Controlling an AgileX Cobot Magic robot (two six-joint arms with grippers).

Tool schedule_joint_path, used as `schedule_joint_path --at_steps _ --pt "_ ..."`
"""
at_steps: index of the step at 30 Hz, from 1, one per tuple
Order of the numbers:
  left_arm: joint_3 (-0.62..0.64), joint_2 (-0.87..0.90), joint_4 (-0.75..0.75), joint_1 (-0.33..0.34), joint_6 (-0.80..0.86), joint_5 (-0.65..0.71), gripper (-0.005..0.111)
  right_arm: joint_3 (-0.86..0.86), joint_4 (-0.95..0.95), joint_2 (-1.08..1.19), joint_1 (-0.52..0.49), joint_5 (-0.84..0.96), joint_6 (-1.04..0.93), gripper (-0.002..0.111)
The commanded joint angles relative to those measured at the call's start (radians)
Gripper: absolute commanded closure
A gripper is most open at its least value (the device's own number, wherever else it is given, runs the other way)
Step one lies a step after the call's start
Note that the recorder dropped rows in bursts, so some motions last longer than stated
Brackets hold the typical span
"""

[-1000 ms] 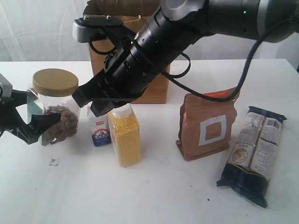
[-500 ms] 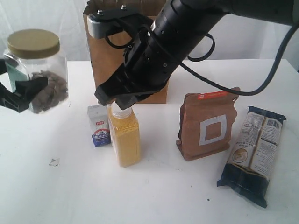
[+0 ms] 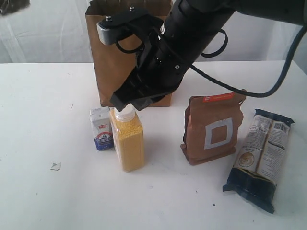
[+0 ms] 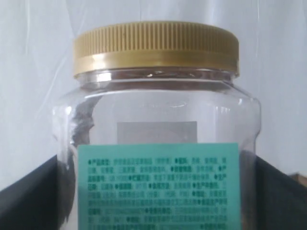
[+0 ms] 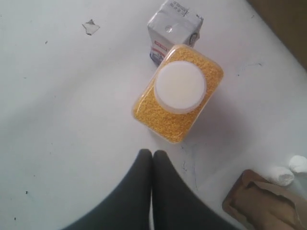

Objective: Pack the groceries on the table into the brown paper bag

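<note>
- Exterior view: the brown paper bag (image 3: 108, 62) is seen upright at 12 o'clock on the bench (image 3: 48, 96), mouth upward. The yellow white-capped bottle (image 3: 128, 141) stands before it. The small white-blue carton (image 3: 101, 129) is just beside the bottle at its 9 o'clock, and the copper-brown pouch (image 3: 213, 129) is at its 3 o'clock. The long dark-blue/cream packet (image 3: 261, 158) lies farther that way. The right tool (image 3: 128, 101) hangs just over the bottle's top. No jar is seen on the bench.
- Left wrist view: the yellow-lidded clear jar (image 4: 156, 120) is clamped at its 2 sides by the left tool (image 4: 156, 206), spread wide. Its long axis is upright, with the lid (image 4: 156, 48) uppermost.
- Right wrist view: the right tool is pressed together and holds nothing. The bottle's cap (image 5: 180, 86) lies just ahead of it, close below.
- The jar is judged to be held clear of the bench at about 10 o'clock, so the bag's mouth lies toward its 3 o'clock. The right arm (image 3: 192, 38) crosses the bag's front and may obstruct.
</note>
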Motion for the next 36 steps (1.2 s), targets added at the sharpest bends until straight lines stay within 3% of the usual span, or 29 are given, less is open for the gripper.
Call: schedule_joint_path --at_steps 1,5,11,20,36 --pt "-0.179 0.041 0.033 -0.004 -0.145 -0.055 0.107 -0.002 -0.007 -0.010 0.001 0.013 0.006 0.108" --pt "-0.367 0.129 0.104 -0.077 -0.267 -0.031 0.107 -0.002 -0.007 -0.010 0.001 0.015 0.006 0.108" --pt "-0.526 0.312 0.107 -0.202 -0.305 -0.036 0.107 -0.002 0.030 -0.010 0.001 0.063 0.006 0.108" --pt "-0.737 0.534 0.112 -0.209 -0.508 -0.071 0.107 0.000 0.039 0.001 0.001 0.084 0.041 0.108" --pt "-0.915 0.700 0.215 -0.267 -0.556 -0.071 0.107 0.000 0.052 0.049 0.001 0.119 0.043 0.108"
